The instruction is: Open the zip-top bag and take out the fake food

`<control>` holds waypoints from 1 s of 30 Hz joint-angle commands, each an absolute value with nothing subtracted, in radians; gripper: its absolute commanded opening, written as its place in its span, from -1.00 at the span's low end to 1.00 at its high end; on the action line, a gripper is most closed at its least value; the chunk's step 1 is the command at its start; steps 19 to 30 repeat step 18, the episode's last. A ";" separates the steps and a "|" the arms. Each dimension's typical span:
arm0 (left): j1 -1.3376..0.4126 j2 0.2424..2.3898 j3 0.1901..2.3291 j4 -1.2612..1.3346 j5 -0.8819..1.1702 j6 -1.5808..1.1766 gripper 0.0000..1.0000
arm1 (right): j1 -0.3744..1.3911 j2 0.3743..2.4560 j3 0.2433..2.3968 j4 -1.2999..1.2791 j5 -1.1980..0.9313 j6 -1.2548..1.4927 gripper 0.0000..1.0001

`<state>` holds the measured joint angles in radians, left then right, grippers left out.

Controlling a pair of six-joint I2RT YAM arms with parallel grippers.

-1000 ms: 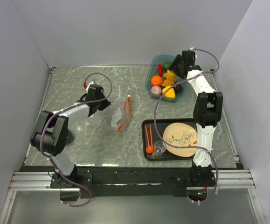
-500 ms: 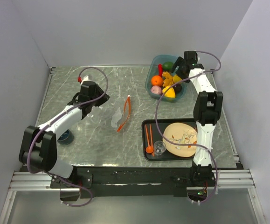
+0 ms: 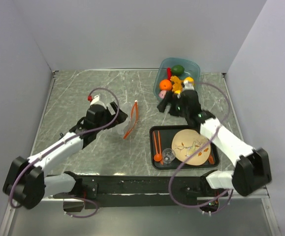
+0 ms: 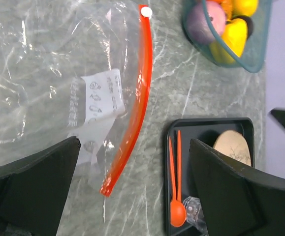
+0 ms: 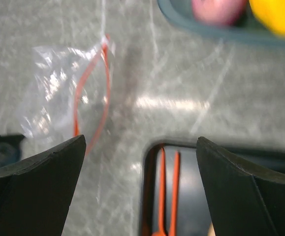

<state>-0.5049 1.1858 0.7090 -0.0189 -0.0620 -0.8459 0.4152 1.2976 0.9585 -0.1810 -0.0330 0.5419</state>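
Note:
The zip-top bag (image 3: 124,124) lies flat on the marble table, clear, with its orange-red zip strip (image 4: 135,123) curving along its right edge. I see nothing inside it. My left gripper (image 3: 115,119) hovers at the bag's left side, open, its fingers (image 4: 34,187) above the bag; the left gripper (image 4: 134,143) holds nothing. The fake food (image 3: 174,84) sits piled in a translucent blue tub (image 3: 195,66) at the back right. My right gripper (image 3: 164,106) hangs open and empty just in front of the tub. In the right wrist view the right gripper (image 5: 138,142) looks down on the bag (image 5: 66,93).
A black tray (image 3: 154,132) at the front right holds a round beige plate (image 3: 190,146), an orange spoon and sticks (image 3: 157,147) and a small clear cup (image 3: 168,156). Grey walls close in the table on three sides.
My left gripper has opened beside the bag and its arm has stretched out. My right arm has swung back from over the tub to its front-left corner and opened wider.

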 commanded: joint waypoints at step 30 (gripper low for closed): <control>-0.549 0.899 0.552 -0.023 -0.213 -0.825 0.99 | 0.446 0.928 0.561 -0.080 -0.060 0.574 1.00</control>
